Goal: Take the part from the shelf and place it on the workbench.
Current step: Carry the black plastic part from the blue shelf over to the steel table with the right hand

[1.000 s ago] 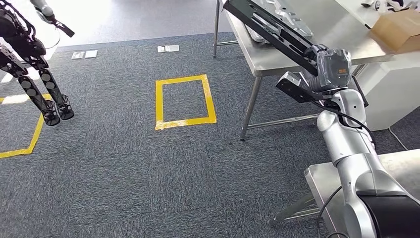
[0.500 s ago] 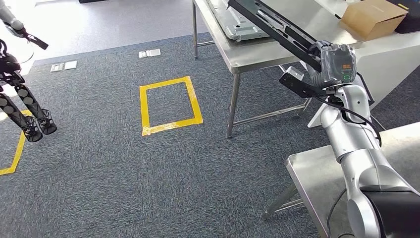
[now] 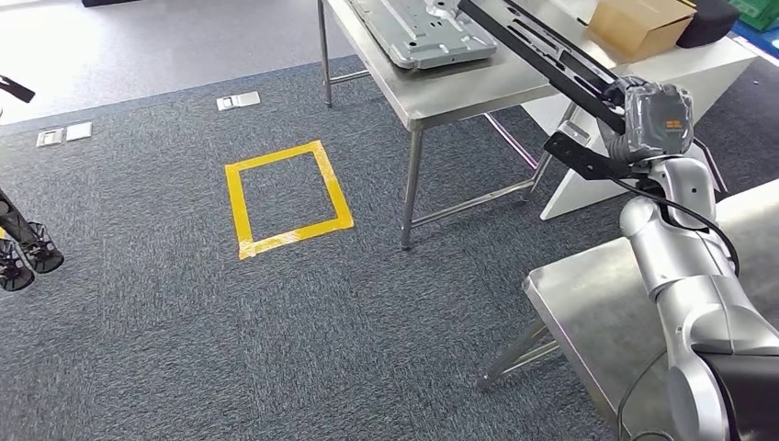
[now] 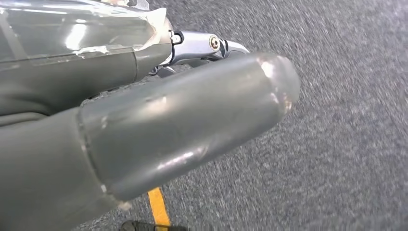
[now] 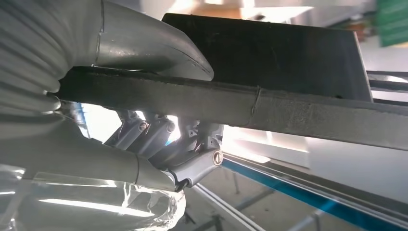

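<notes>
The part [image 3: 542, 50] is a long black metal bar, tilted, with its far end up over the steel workbench [image 3: 459, 87]. My right hand [image 3: 648, 119] grips it near its lower end, just off the bench's right side. In the right wrist view the fingers of the right hand [image 5: 72, 154] wrap the part [image 5: 269, 108] from both sides. My left hand [image 4: 144, 130] hangs above the carpet with its thick thumb out and nothing in it.
A grey stamped metal plate [image 3: 423, 32] lies on the workbench. A cardboard box [image 3: 638, 23] sits on a white stand [image 3: 588, 184] behind. A second steel table [image 3: 588, 312] stands by my right arm. A yellow tape square [image 3: 285, 197] marks the carpet; another robot's feet [image 3: 23, 253] stand far left.
The camera has turned right, so the whole scene has slid left and more of the workbench shows. My right hand still holds the black part at the same tilt.
</notes>
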